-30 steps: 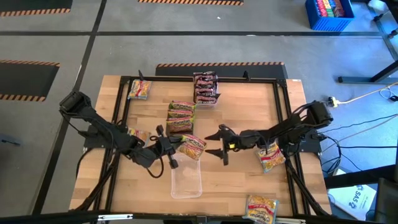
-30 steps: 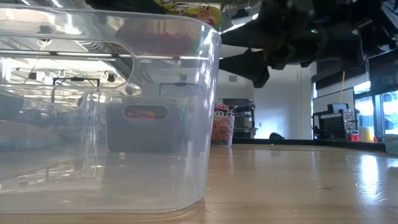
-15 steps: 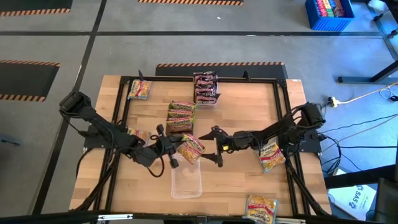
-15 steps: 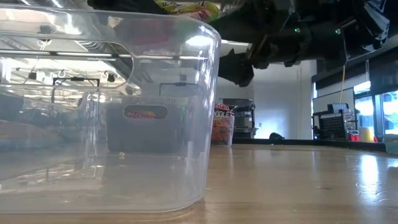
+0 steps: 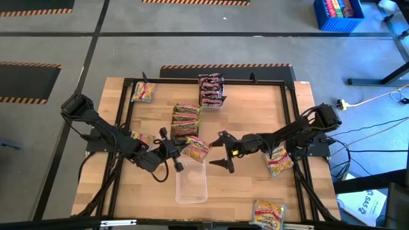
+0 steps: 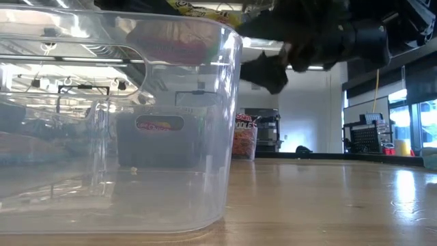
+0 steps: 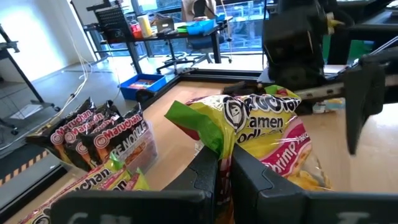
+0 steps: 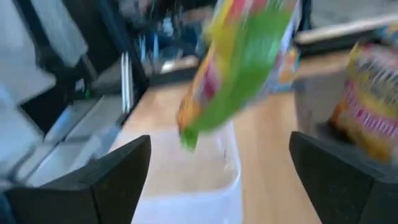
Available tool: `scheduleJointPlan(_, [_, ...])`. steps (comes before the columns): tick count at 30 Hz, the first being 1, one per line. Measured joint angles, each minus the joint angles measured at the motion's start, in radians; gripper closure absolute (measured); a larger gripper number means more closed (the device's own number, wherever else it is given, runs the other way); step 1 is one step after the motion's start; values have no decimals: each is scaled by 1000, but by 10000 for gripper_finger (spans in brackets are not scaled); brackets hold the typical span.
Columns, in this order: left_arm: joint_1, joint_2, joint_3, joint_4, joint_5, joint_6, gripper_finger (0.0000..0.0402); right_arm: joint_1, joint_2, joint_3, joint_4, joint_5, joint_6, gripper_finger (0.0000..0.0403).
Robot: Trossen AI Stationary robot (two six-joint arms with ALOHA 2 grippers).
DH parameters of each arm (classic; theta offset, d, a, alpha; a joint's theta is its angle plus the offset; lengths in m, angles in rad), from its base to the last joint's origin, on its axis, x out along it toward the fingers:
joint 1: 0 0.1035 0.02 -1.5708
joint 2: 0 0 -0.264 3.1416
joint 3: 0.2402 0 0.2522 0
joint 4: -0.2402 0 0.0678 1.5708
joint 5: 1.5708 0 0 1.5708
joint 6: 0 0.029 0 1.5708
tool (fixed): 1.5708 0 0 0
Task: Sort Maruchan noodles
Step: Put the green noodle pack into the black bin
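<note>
On the wooden surface (image 5: 249,191), an empty clear tray (image 5: 192,186) waits. The left claw (image 5: 177,152) pinches a yellow-pink Maruchan packet (image 5: 196,148) above its rim; release only once centred. The right claw (image 5: 222,152) is spread wide alongside.

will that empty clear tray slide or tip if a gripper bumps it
The clear tray looks thin-walled and empty, so probably light and apt to slide on the smooth wooden table. Its wide flat base in the low view suggests tipping is less likely.

My two arms are matte black, built of slim jointed links with blocky housings at the bases. Black cables loop beside the left claw (image 5: 174,153). The right claw (image 5: 223,153) has flat, dark, tapered fingers (image 8: 102,180) with pointed tips.
</note>
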Motion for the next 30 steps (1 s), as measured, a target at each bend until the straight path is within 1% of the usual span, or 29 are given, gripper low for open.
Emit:
scheduleJointPlan(1, [0, 0, 0, 2, 0, 0, 384, 0, 9, 0, 36, 13, 0, 40])
scheduleJointPlan(5, [0, 0, 0, 15, -2, 0, 384, -1, 48, 14, 135, -4, 0, 40])
scheduleJointPlan(9, [7, 0, 0, 23, -7, -1, 384, 0, 93, 52, 146, 50, 3, 40])
scheduleJointPlan(14, [7, 0, 0, 25, -8, -7, 384, -1, 146, 112, 218, 90, -3, 41])
scheduleJointPlan(16, [6, 0, 0, 32, -8, -7, 384, -1, 152, 125, 213, 106, -10, 48])
scheduleJointPlan(19, [6, 0, 0, 48, -1, -3, 384, -1, 152, 136, 217, 108, -31, 81])
scheduleJointPlan(24, [13, 0, 0, 52, 53, 5, 383, -1, 152, 140, 212, 108, -51, 173])
scheduleJointPlan(27, [13, 0, 0, 51, 58, -1, 376, -1, 152, 140, 205, 109, -64, 229])
scheduleJointPlan(30, [13, 0, 0, 52, 62, 7, 366, -3, 152, 140, 197, 109, -79, 272])
